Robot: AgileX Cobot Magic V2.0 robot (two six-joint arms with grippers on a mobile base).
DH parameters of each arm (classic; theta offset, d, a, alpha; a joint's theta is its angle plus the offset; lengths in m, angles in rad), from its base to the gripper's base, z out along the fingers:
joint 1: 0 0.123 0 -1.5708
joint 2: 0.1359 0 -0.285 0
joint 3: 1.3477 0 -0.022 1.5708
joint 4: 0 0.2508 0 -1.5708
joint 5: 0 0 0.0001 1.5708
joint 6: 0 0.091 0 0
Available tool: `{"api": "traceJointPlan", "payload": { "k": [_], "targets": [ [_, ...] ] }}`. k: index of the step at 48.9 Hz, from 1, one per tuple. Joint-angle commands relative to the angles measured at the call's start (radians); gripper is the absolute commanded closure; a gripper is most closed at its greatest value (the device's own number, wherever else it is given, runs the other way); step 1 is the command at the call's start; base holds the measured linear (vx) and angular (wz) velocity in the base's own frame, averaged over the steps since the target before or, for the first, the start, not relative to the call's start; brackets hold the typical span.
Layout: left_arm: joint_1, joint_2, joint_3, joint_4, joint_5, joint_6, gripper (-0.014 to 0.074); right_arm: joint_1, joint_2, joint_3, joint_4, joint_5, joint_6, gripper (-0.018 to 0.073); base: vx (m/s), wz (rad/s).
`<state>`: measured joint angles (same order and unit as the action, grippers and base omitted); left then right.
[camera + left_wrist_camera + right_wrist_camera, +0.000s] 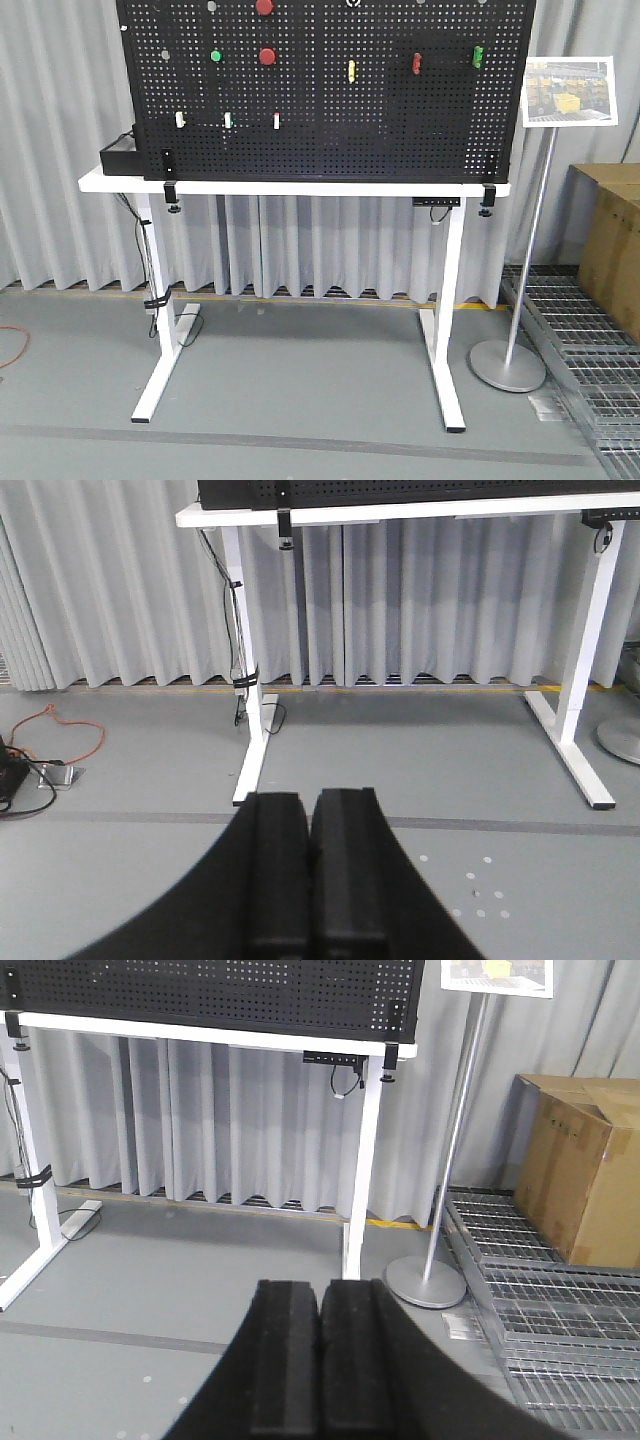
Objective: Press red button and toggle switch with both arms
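Note:
A black pegboard stands on a white table. It carries a red button, a second red button at the top edge, a green button, and toggle switches: yellow, red, green, plus three small white ones lower left. Neither arm shows in the front view. My left gripper is shut and empty, held low over the floor, facing the table. My right gripper is shut and empty, also low, far from the board.
A sign stand with a picture stands right of the table. A cardboard box and metal floor grating lie at the right. Cables lie on the floor at the left. Grey curtains hang behind.

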<state>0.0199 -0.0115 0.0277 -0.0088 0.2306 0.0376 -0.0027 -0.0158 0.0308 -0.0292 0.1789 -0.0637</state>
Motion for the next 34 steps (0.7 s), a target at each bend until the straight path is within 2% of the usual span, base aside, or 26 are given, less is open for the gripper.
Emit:
{"api": "traceJointPlan", "payload": {
  "k": [1, 34],
  "targets": [
    [-0.002, -0.002, 0.027, -0.005, -0.078, -0.004, 0.0594, -0.001, -0.012, 0.011, -0.012, -0.082, -0.004, 0.0559, 0.0, 0.0],
    [-0.002, -0.002, 0.027, -0.005, -0.078, -0.004, 0.0594, -0.001, -0.012, 0.011, -0.012, -0.081, -0.004, 0.0559, 0.01, 0.0]
  ]
}}
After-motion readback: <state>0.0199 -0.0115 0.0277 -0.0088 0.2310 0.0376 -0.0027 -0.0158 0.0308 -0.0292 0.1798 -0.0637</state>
